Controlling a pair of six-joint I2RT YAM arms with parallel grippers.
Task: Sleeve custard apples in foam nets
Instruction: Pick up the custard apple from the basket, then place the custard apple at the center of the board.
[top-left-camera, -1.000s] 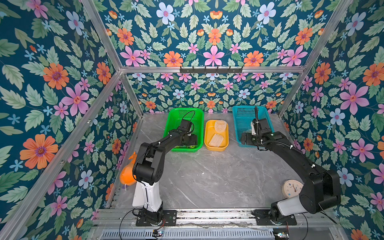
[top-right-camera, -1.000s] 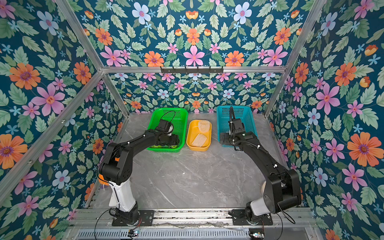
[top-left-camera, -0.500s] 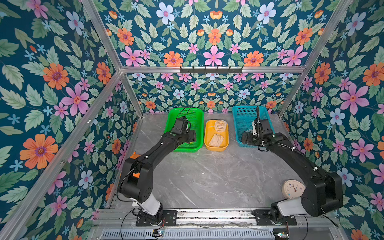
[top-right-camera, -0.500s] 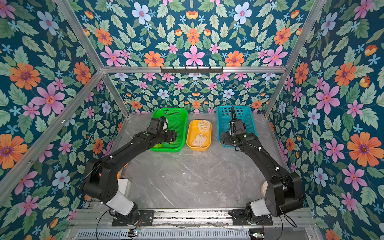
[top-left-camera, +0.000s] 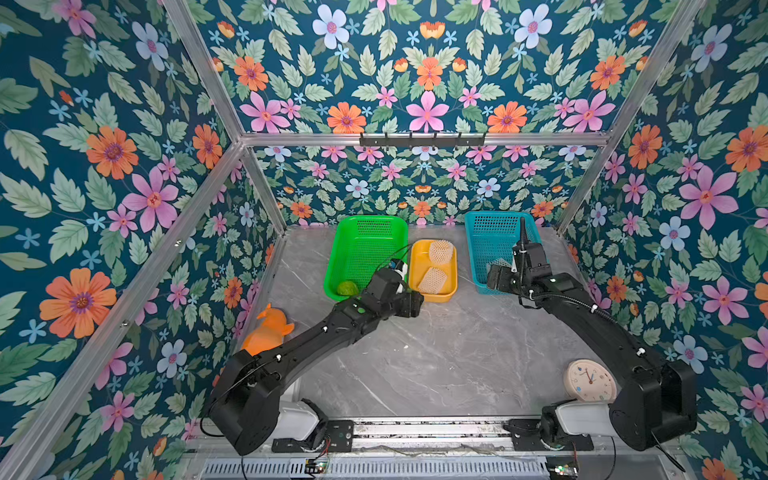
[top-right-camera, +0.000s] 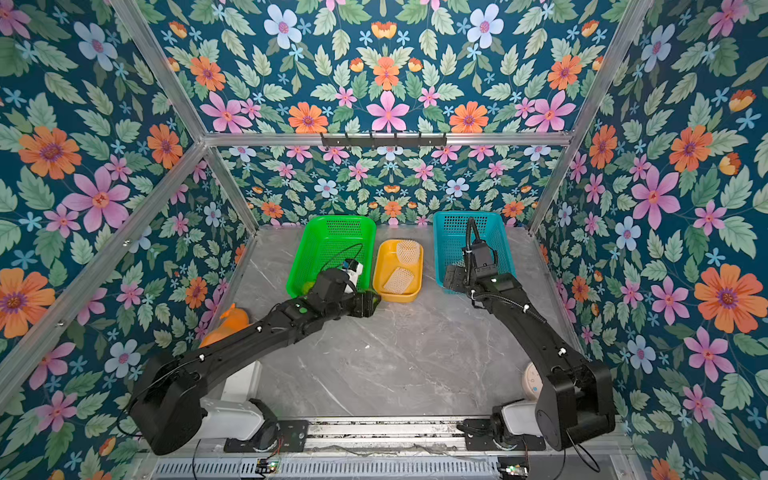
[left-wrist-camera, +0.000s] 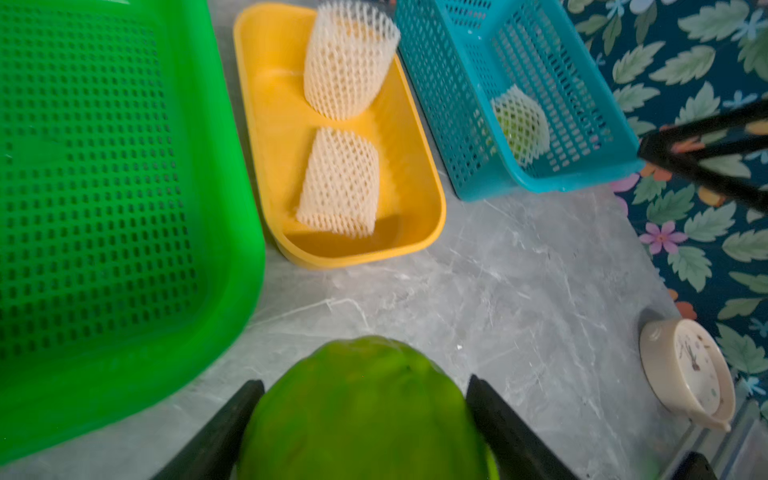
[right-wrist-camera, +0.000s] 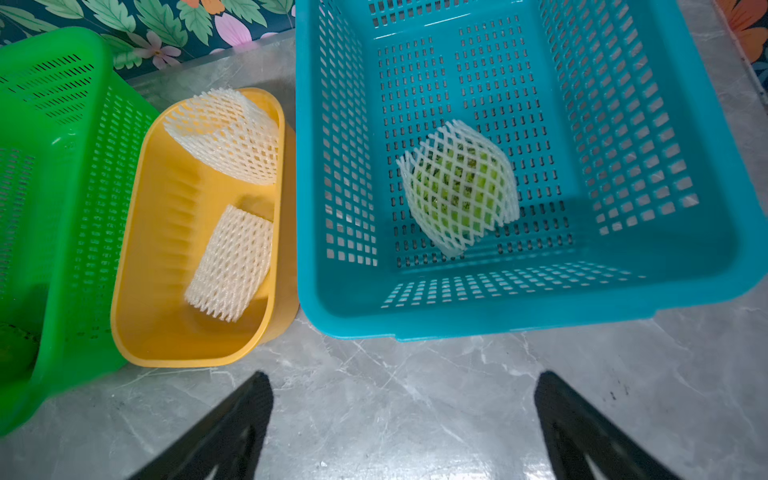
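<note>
My left claw (left-wrist-camera: 363, 384) clamps an apple (left-wrist-camera: 365, 424) over the tabletop (left-wrist-camera: 498, 291), green basket (left-wrist-camera: 249, 232) beside. My right claw (right-wrist-camera: 404, 377) gapes empty before the blue basket (right-wrist-camera: 519, 316). Two nets (left-wrist-camera: 338, 183) lie in the yellow tray (left-wrist-camera: 274, 124).
</note>
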